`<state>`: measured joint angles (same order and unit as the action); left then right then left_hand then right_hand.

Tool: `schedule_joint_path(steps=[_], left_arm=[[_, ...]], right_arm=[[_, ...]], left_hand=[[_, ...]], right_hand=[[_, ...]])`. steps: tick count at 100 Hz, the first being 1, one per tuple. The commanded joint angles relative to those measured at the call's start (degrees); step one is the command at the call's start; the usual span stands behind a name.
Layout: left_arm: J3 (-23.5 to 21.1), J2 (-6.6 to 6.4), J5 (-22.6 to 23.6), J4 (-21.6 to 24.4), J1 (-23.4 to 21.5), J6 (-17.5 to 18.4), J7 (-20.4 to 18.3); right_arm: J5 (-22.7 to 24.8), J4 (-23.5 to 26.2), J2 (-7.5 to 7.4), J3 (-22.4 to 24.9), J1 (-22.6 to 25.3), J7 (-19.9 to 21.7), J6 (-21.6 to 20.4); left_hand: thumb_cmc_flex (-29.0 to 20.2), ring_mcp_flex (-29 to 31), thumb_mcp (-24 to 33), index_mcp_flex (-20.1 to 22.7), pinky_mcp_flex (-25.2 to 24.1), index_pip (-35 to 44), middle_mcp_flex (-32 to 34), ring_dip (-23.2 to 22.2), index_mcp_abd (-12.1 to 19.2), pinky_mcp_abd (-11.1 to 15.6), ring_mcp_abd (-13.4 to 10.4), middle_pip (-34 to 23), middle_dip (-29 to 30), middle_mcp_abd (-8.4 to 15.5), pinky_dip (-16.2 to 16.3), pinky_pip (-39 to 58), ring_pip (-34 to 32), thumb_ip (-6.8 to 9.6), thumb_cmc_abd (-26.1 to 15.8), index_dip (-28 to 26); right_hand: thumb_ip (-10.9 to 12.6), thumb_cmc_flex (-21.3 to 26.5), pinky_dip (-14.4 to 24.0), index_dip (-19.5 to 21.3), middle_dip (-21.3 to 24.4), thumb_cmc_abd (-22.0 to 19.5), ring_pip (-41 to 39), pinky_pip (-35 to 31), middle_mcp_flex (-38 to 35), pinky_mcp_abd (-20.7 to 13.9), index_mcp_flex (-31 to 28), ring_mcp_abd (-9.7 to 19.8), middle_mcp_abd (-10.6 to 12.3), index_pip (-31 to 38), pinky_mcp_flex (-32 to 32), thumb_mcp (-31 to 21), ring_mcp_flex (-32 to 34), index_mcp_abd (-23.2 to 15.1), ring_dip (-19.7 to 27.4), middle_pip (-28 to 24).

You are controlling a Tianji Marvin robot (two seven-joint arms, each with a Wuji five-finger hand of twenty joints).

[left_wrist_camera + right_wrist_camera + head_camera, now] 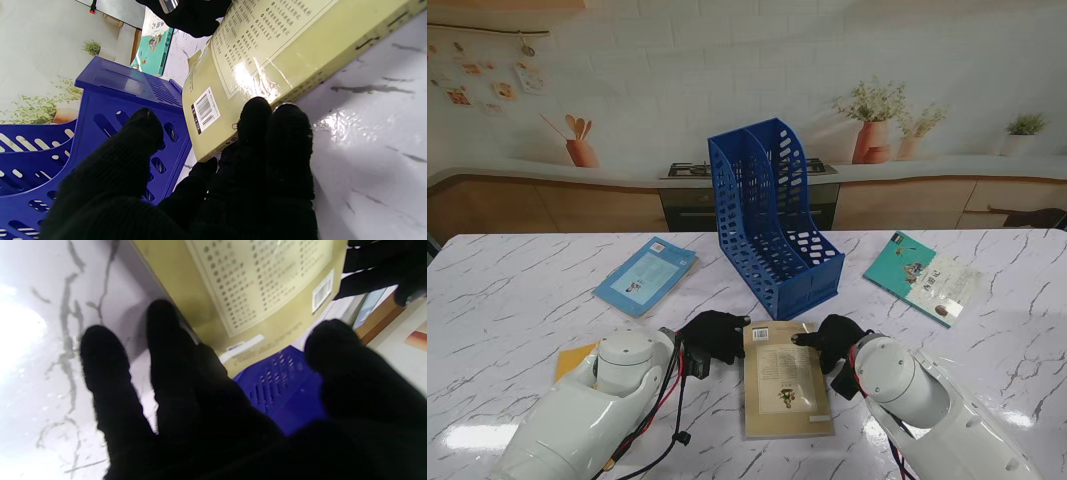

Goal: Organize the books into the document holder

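Note:
A yellow-beige book (785,382) lies flat on the marble table, just nearer to me than the blue two-slot document holder (772,220). My left hand (715,335), in a black glove, touches the book's far left corner, fingers along the edge and thumb held apart (233,173). My right hand (832,341) rests at the far right corner the same way (200,406). Neither hand is closed around the book (267,50). Both slots of the holder (110,100) look empty. The book's cover (260,283) shows printed text and a barcode.
A light blue book (645,275) lies left of the holder, and a teal book (924,277) lies to its right. An orange-yellow flat item (575,360) shows beside my left arm. Behind the table runs a kitchen counter with a stove.

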<state>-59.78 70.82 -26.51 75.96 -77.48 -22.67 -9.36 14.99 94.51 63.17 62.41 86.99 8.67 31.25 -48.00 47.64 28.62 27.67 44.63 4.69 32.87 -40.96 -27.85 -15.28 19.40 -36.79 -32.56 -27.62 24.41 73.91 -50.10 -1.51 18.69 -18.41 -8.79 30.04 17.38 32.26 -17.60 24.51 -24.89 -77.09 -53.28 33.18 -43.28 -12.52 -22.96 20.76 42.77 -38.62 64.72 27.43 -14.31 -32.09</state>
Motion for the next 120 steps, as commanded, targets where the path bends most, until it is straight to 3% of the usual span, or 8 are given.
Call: schedule_joint_path(steps=[1, 37, 49, 74, 78, 91, 107, 120], left_arm=[[1.13, 0.93, 0.06, -1.46, -1.40, 1.11, -1.27], [2.55, 0.50, 1.39, -1.86, -0.70, 2.73, -2.78], [3.01, 0.64, 0.79, -2.41, -0.25, 2.85, -3.36], [3.59, 0.87, -1.88, -3.83, 0.43, 4.06, -5.52], [3.56, 1.05, -2.66, -3.91, 0.47, 3.93, -5.52], [4.24, 1.17, -2.90, -4.36, 0.98, 4.08, -5.95], [5.45, 0.67, -0.85, -4.79, 1.58, 5.62, -7.12], [5.48, 0.18, 0.37, -4.29, 1.28, 7.98, -7.45]], right_arm=[[-0.84, -1.71, 1.14, -1.51, 1.57, 0.89, 0.19], [-1.56, -1.67, 1.47, -1.50, 1.42, 0.13, 0.18], [-1.70, -1.42, 1.65, -1.34, 1.52, -0.47, 0.11], [-1.99, -1.43, 1.82, -1.26, 1.48, -0.93, -0.08], [-2.06, -1.44, 1.81, -1.28, 1.46, -0.88, -0.12], [-2.31, -1.43, 1.85, -1.29, 1.45, -0.91, -0.18], [-2.44, -1.25, 1.89, -1.02, 1.63, -1.08, -0.32], [-2.17, -0.01, 1.82, -0.06, 2.81, -1.32, -1.20]], left_hand=[[-0.47, -0.17, 1.44, 1.74, -1.70, 0.27, 0.32, -1.42, 1.52, -1.62, 0.84, -2.05, -1.38, 7.89, 1.50, 6.33, 0.21, -1.09, 2.27, -1.01], [-5.68, 1.47, 8.15, 6.15, 1.03, 7.15, 3.27, -6.38, 6.93, 1.94, -4.47, -5.95, -14.09, 11.81, 0.58, 11.17, -4.36, -3.48, 10.51, -12.66], [-6.18, 2.10, 8.50, -3.44, 3.60, 29.20, 3.56, -7.12, 9.04, 6.12, -5.20, -5.17, -15.43, 11.73, -1.14, 12.20, -4.77, -3.49, 10.87, -24.17], [-9.40, 1.65, 6.77, -4.87, -0.01, 58.90, 5.83, 1.56, 13.37, -0.24, -1.59, 2.48, 2.92, 9.09, -0.49, 9.73, 6.00, -4.45, 13.56, -24.06], [-9.82, 2.41, 6.14, -4.76, 2.37, 61.11, 6.22, 2.22, 13.83, 5.84, -1.84, 3.40, 4.29, 8.65, -0.47, 10.63, 5.64, -4.38, 13.79, -24.78], [-10.17, 4.55, 5.69, -4.74, 3.01, 59.37, 7.99, 3.47, 13.02, 4.83, -2.41, 3.25, 5.73, 7.98, -0.84, 11.05, 4.57, -4.07, 13.36, -22.65], [-18.56, 8.29, 9.83, -0.65, 4.26, 52.63, 19.93, 1.01, 14.05, 2.26, -3.90, 13.81, -8.38, 11.52, -1.73, 13.94, 0.85, -3.07, 12.24, -14.74], [-19.83, 10.04, 14.58, 3.55, 7.77, 57.77, 24.85, -3.41, 21.18, 7.80, -3.13, 13.64, -13.84, 16.90, -2.98, 16.06, -1.06, -2.78, 12.68, -15.74]], right_hand=[[3.00, 0.35, -0.61, -1.58, 3.58, 0.45, 5.35, -0.05, 2.43, -8.68, 0.21, -0.54, -0.04, -0.33, 0.46, -0.72, -2.09, -3.67, 3.71, 8.08], [3.05, 1.16, -0.81, -1.80, 3.56, -0.59, 5.65, 0.32, 3.16, -9.26, 0.67, -0.34, 0.09, -0.71, -0.06, -0.47, -2.60, -3.88, 3.72, 8.19], [3.13, 1.52, -0.83, -1.80, 3.53, -0.69, 5.68, 0.36, 3.34, -9.35, 0.77, -0.17, 0.17, -0.75, -0.15, -0.28, -2.79, -3.97, 3.68, 8.15], [3.25, 1.76, -0.85, -1.71, 3.47, -0.94, 5.65, 0.55, 3.42, -9.65, 0.83, -0.08, 0.53, -0.68, -0.62, -0.18, -2.95, -4.52, 3.59, 8.02], [3.27, 1.77, -0.84, -1.68, 3.47, -0.91, 5.62, 0.56, 3.42, -9.69, 0.82, 0.10, 0.69, -0.65, -0.68, -0.17, -2.94, -4.57, 3.56, 8.01], [3.29, 1.65, -0.78, -1.63, 3.50, -1.00, 5.64, 0.63, 3.50, -9.76, 0.86, 0.15, 1.04, -0.62, -1.14, -0.20, -3.08, -4.92, 3.53, 8.08], [3.29, 1.17, -0.55, -1.52, 3.57, -1.42, 5.63, 0.64, 3.53, -10.03, 0.94, 0.39, 1.81, -0.58, -2.14, -0.12, -3.30, -6.23, 3.45, 8.23], [3.42, 1.68, 0.81, -0.69, 3.64, -0.69, 4.96, -0.35, 2.92, -9.06, 1.12, 1.32, 5.07, 0.13, -4.63, -0.13, -3.86, -9.69, 2.96, 8.36]])
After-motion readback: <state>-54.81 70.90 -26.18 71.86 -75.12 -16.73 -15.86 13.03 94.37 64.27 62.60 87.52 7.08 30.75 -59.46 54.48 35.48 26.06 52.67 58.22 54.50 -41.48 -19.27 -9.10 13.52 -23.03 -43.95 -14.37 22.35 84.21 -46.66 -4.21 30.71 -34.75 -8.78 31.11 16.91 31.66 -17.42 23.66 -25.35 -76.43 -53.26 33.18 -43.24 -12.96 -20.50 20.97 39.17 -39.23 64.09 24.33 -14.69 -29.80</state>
